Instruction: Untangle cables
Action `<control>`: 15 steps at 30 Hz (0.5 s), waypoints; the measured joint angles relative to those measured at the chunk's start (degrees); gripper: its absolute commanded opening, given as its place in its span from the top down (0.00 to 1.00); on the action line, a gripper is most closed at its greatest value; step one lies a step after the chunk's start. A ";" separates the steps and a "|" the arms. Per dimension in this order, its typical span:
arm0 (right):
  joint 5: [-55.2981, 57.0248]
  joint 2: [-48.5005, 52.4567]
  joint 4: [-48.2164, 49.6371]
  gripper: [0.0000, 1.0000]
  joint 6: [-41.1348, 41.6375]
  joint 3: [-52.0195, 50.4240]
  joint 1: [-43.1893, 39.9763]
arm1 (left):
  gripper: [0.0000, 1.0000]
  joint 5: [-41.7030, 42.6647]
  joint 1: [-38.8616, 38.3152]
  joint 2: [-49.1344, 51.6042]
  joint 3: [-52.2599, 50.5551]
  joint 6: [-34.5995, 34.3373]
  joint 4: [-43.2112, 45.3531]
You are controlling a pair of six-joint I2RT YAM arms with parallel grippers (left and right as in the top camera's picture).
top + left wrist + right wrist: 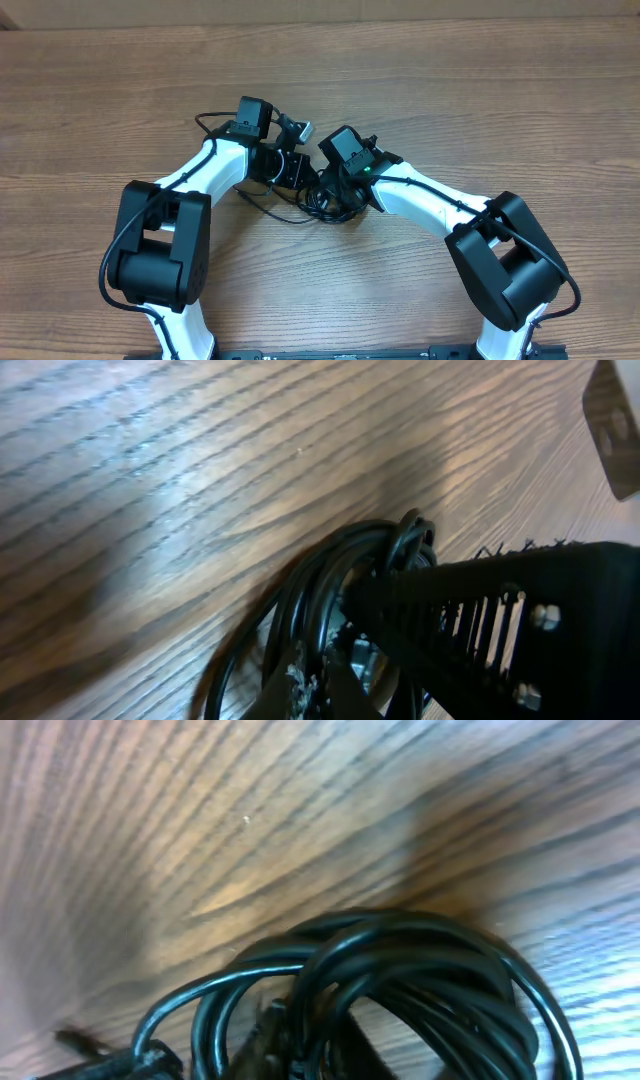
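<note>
The cables form a tangled bundle of thin black cords on the wooden table, between the two arms at the centre. One loop trails out to the left. My left gripper is at the bundle's left side. In the left wrist view its fingertips are pressed together on cords of the coil. My right gripper reaches into the bundle from the right. In the right wrist view its jaws are closing among the looped cords. No plug ends show.
The right gripper's black slotted body lies close across the left wrist view. A small grey piece sits just behind the grippers. Bare wooden table lies all around the bundle.
</note>
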 measured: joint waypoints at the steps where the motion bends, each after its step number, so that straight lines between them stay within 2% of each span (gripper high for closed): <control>1: 0.02 0.00 -0.39 0.96 0.04 0.00 0.00 | 0.96 0.00 -0.15 0.02 0.00 0.00 0.09; 4: 0.02 0.00 -0.63 0.96 -0.07 0.00 0.00 | 0.96 0.02 -0.20 0.00 0.00 0.00 0.11; 7: 0.07 0.00 -0.15 0.96 -0.07 0.00 0.00 | 0.80 0.00 -0.20 0.02 0.00 -0.13 0.11; 11: 0.50 0.00 -0.13 0.96 -0.07 0.00 0.00 | 0.65 -0.02 -0.09 0.02 0.00 0.42 -0.44; 15: 0.61 0.00 -0.15 0.96 -0.07 0.00 0.00 | 0.69 -0.28 -0.09 0.02 0.00 1.62 -2.23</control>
